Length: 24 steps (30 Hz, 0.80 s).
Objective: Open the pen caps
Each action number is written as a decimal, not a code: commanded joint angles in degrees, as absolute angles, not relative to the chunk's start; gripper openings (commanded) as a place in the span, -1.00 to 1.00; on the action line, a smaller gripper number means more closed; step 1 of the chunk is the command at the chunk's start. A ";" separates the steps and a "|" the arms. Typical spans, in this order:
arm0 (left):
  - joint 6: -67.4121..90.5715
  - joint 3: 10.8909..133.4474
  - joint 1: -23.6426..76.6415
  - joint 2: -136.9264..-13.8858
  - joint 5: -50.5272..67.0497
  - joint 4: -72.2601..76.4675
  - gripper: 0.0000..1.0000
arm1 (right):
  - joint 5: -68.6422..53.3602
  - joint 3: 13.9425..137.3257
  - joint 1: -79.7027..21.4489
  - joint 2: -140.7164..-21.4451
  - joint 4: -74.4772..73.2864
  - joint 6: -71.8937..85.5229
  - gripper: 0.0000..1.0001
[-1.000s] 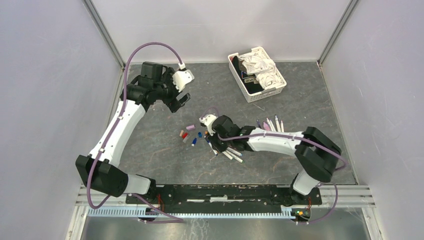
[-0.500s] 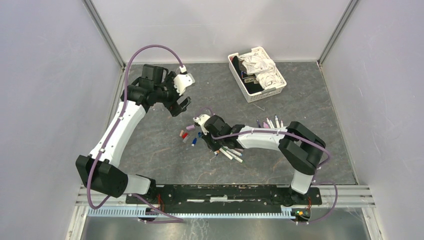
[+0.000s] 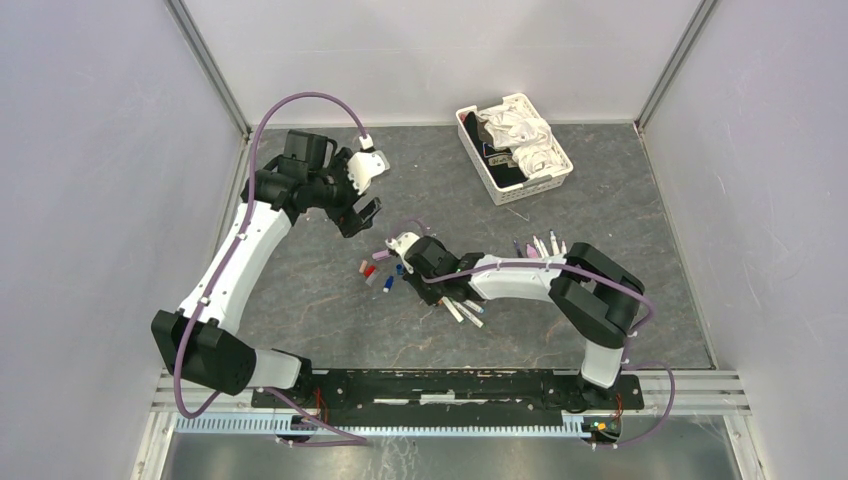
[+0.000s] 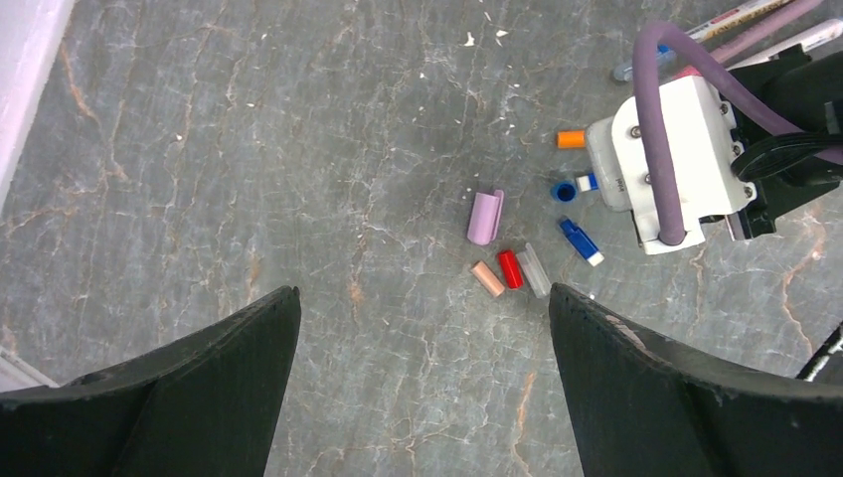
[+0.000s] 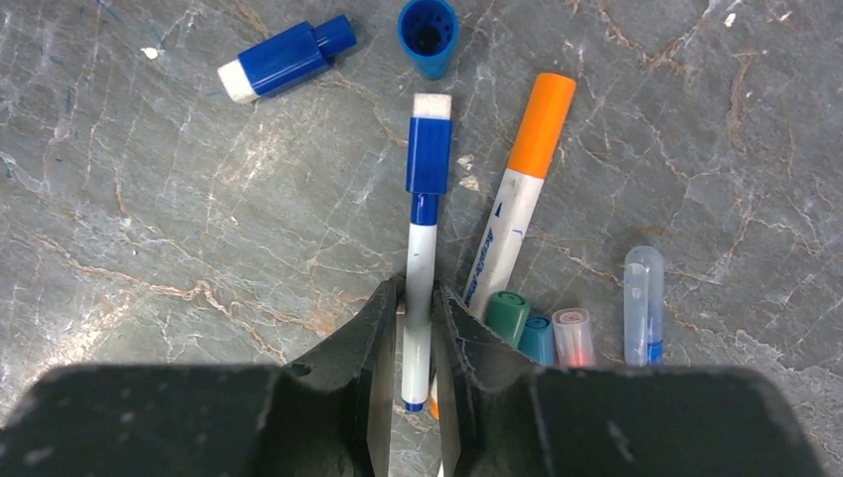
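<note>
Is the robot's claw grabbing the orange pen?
No, the right gripper is closed on the blue pen, and the orange pen lies loose beside it.

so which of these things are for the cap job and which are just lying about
For the job: slim white pen with a blue cap, in the right gripper; white pen with an orange cap; more capped pens; loose coloured plastic caps.
Lying about: white plastic basket; crumpled white cloth in it.
</note>
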State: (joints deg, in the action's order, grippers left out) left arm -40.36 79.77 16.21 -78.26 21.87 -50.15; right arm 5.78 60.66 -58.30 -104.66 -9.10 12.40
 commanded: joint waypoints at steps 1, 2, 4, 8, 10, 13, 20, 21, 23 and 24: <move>-42.50 82.33 16.16 -77.52 25.16 -52.27 0.98 | 7.00 60.68 -60.15 -105.17 -10.55 12.47 -0.54; -42.86 82.51 16.17 -77.60 25.57 -53.11 0.97 | 6.83 60.39 -60.34 -105.03 -10.63 12.17 -0.56; -43.61 82.61 16.17 -77.73 26.23 -53.95 0.98 | 6.60 59.82 -60.52 -104.57 -10.71 11.89 -0.65; -45.53 81.92 16.17 -77.53 28.38 -55.92 1.00 | 6.27 58.44 -60.56 -101.58 -9.84 11.71 -0.88; -46.96 81.38 16.17 -77.22 29.21 -56.85 1.00 | 5.32 58.23 -60.53 -99.20 -9.41 11.46 -0.99; -50.33 80.45 16.17 -76.28 31.22 -58.88 1.00 | 2.96 58.48 -59.95 -95.30 -8.96 10.85 -1.00; -67.71 72.98 16.19 -70.49 41.97 -66.28 1.00 | -17.68 59.82 -53.53 -86.90 -8.69 10.84 -1.00; -70.05 71.87 16.25 -69.71 43.64 -66.86 1.00 | -22.27 60.44 -52.63 -86.69 -8.88 10.90 -1.00; -73.35 70.39 16.69 -68.96 46.06 -68.24 1.00 | -28.73 62.90 -51.15 -87.30 -10.96 10.17 -1.00; -74.08 70.10 17.08 -69.09 46.71 -68.56 1.00 | -31.06 64.38 -50.91 -87.99 -12.55 9.24 -1.00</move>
State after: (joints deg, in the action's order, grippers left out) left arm -62.57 71.81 16.27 -70.81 38.33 -64.36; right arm -15.86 59.31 -52.56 -87.79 -10.61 11.03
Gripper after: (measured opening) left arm 0.996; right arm 0.019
